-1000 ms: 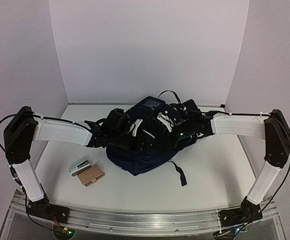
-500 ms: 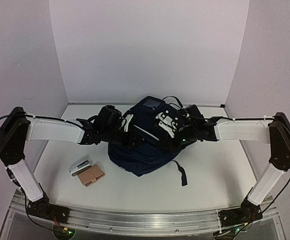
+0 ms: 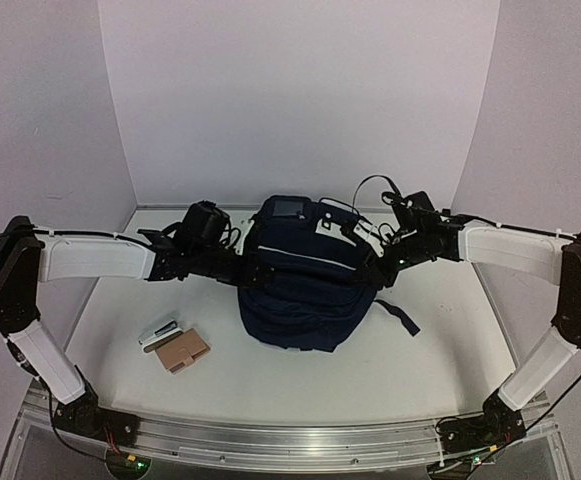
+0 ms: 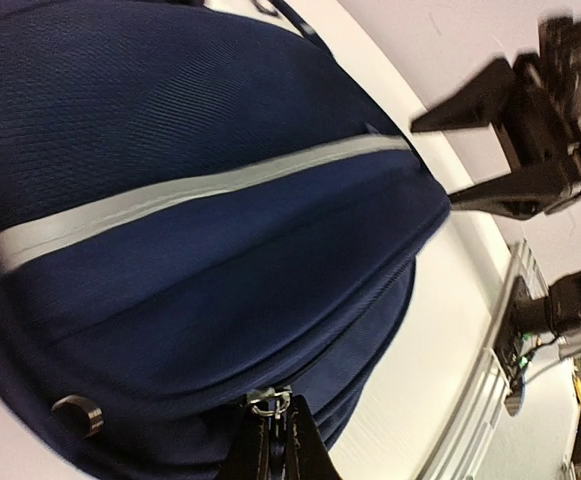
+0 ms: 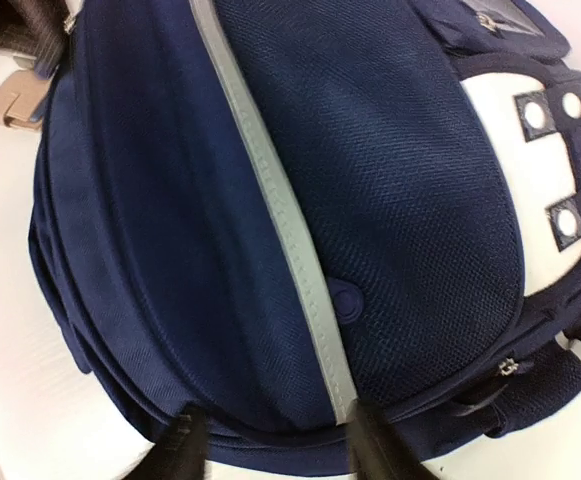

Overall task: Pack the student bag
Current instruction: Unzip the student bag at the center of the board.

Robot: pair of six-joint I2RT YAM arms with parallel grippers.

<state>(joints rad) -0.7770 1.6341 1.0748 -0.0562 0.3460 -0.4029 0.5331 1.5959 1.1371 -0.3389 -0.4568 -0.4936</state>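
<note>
The student bag (image 3: pixel 300 285) is a dark navy backpack with a pale piping stripe, standing in the middle of the table. My left gripper (image 3: pixel 254 272) is at its left side. In the left wrist view it (image 4: pixel 278 445) is shut on a metal zipper pull (image 4: pixel 271 403) of the bag (image 4: pixel 190 120). My right gripper (image 3: pixel 376 272) is at the bag's right side. In the right wrist view it (image 5: pixel 275 450) is open, with its fingers (image 5: pixel 184 448) set wide against the edge of the bag (image 5: pixel 370 180), gripping nothing.
A tan flat case (image 3: pixel 182 351) and a small white and silver item (image 3: pixel 158 333) lie on the table front left of the bag. A black strap (image 3: pixel 402 318) trails off the bag's right side. White walls close in the back and sides.
The bag has been pulled from a slumped, tilted lie to a squarer, more upright stand. My right gripper moved off the bag's top to its right side. My left gripper shifted to its left edge.
</note>
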